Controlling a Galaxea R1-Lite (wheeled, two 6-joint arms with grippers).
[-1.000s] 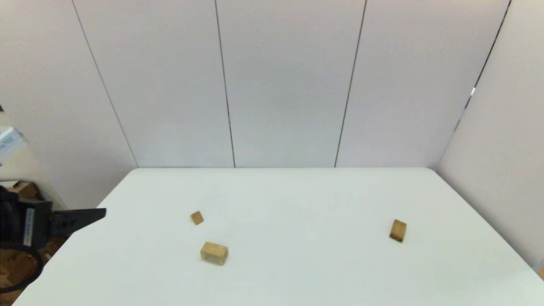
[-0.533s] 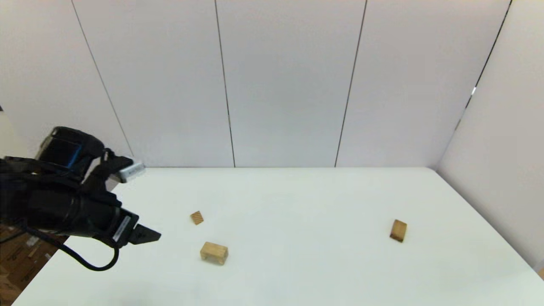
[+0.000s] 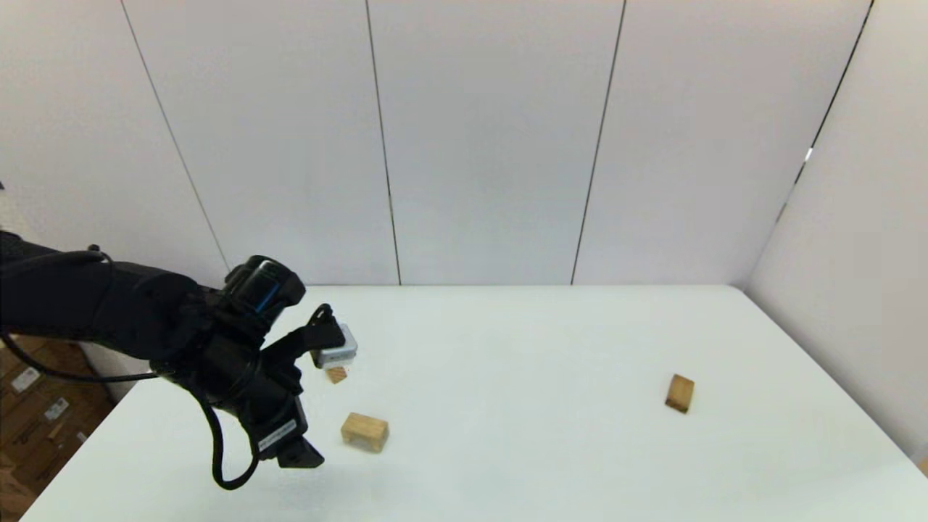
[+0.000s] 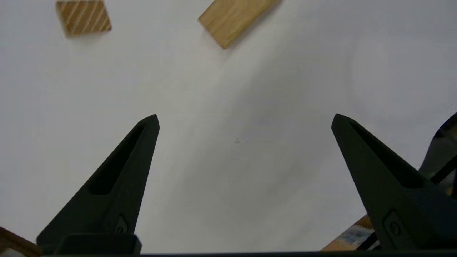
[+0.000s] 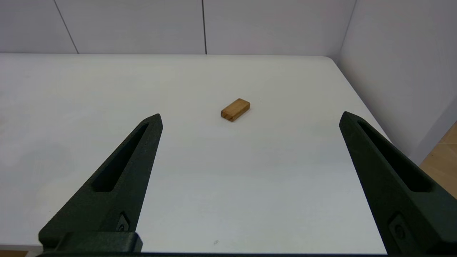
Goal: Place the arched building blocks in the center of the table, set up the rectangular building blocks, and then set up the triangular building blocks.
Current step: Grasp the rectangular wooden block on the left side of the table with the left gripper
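The pale arched block (image 3: 365,432) lies on the white table (image 3: 544,341), left of centre. My left gripper (image 3: 301,457) hangs open just to its left, pointing down, nothing between its fingers. In the left wrist view the left gripper (image 4: 244,119) is over bare table, with the arched block (image 4: 237,18) and the striped triangular block (image 4: 83,17) beyond its tips. The triangular block (image 3: 336,374) lies behind the arched one, partly hidden by my wrist. The darker rectangular block (image 3: 679,394) lies far right. My right gripper (image 5: 250,116) is open, parked short of the rectangular block (image 5: 235,109).
Grey wall panels (image 3: 493,145) close off the table's far side and a side wall (image 3: 855,254) its right. Cardboard boxes (image 3: 29,391) sit on the floor past the left edge. Bare tabletop separates the left blocks from the rectangular one.
My left arm has swung in from beyond the left table edge, over the table, and turned its gripper downward beside the arched block. The blocks have not moved.
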